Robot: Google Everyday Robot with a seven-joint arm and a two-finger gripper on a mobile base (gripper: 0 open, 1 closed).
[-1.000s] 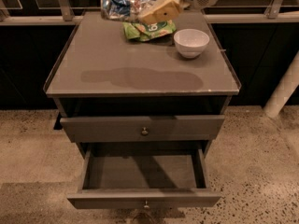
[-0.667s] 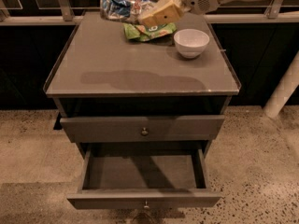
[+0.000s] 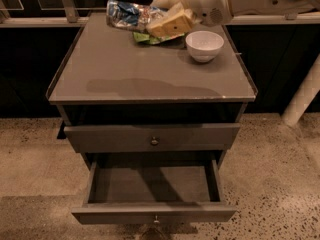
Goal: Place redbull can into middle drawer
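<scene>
The redbull can [image 3: 126, 14], silver and blue, is held in the air above the back of the cabinet top. My gripper [image 3: 152, 18] reaches in from the right. Its cream fingers [image 3: 170, 26] are on either side of the can's right end and hold it. The gripper is shut. The middle drawer [image 3: 115, 215] is pulled out at the bottom front of the cabinet. Its grey inside holds nothing that I can see.
A green snack bag [image 3: 150, 37] lies under the gripper. A white bowl [image 3: 204, 45] stands just right of it. The drawer above [image 3: 100, 136] is shut. A rail runs behind the cabinet, and a white post [image 3: 302, 96] stands at the right.
My gripper has moved a little toward the front, carrying the can. The bag, bowl and drawers have not moved.
</scene>
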